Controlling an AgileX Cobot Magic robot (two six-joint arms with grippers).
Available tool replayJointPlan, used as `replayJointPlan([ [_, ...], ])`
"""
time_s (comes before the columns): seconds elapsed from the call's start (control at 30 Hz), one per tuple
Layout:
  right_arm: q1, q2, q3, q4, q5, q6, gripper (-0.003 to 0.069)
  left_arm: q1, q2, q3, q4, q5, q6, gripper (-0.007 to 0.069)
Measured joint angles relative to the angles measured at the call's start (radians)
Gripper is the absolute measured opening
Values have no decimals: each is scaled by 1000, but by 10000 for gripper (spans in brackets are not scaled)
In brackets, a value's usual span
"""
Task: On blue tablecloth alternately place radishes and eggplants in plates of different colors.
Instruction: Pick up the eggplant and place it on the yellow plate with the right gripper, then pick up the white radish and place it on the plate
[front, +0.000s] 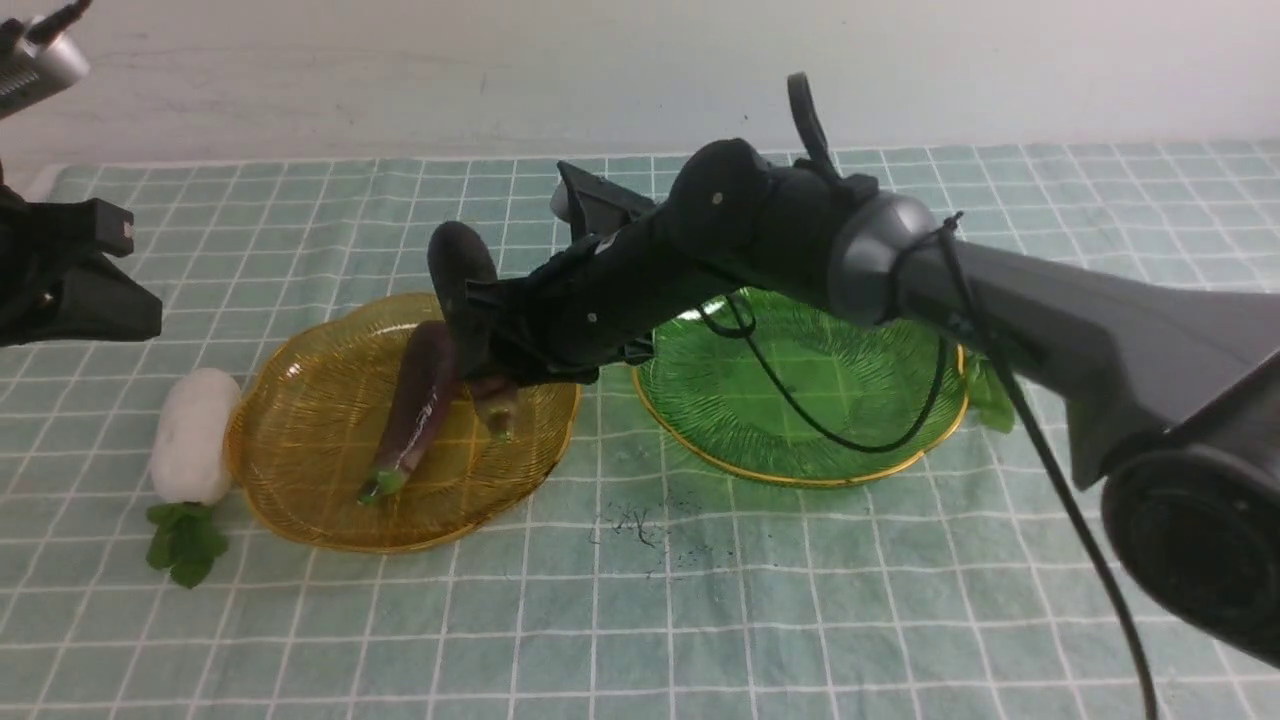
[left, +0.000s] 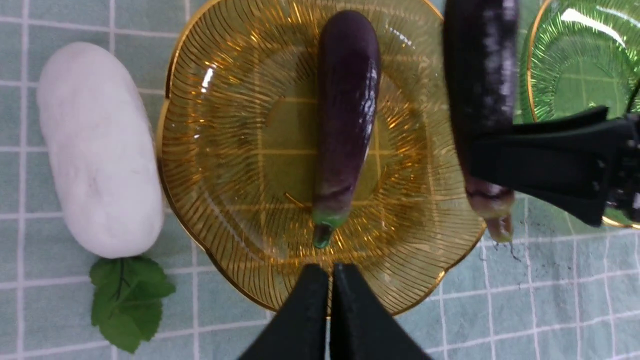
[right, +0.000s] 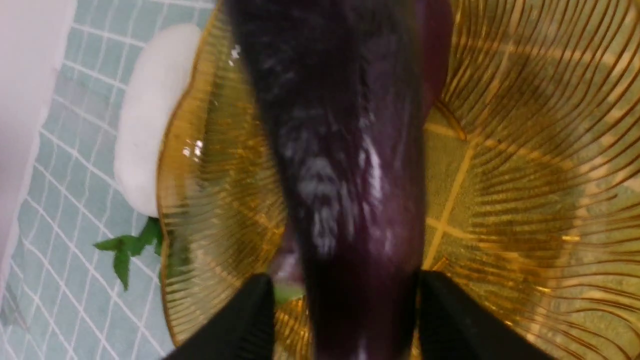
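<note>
One eggplant (front: 420, 400) lies in the amber plate (front: 300, 500) on the blue tablecloth (front: 700, 620). My right gripper (front: 475, 335) is shut on the second eggplant (front: 462, 265) and holds it tilted, stem down, over that plate's right half. The right wrist view shows its fingers (right: 250, 320) clamped on the purple body (right: 340, 150). The green plate (front: 800, 400) is empty. One radish (front: 193, 435) lies on the cloth touching the amber plate's left rim. My left gripper (left: 330, 280) is shut and empty, hovering by the amber plate (left: 210, 125).
Green leaves (front: 990, 395) stick out behind the green plate's right rim; whatever they belong to is hidden by my right arm. Dark smudges (front: 635, 525) mark the cloth between the plates. A white wall runs along the far table edge.
</note>
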Motion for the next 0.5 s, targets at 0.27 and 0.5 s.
replayJointPlan([
  [0.27,-20,7,-80,-94,197,-7,568,0,-45,12,68,13,-16,-8],
  [0.5,-112,-99,-255,-300,390,7,356,0,-57,27,174,12,-45,-8],
])
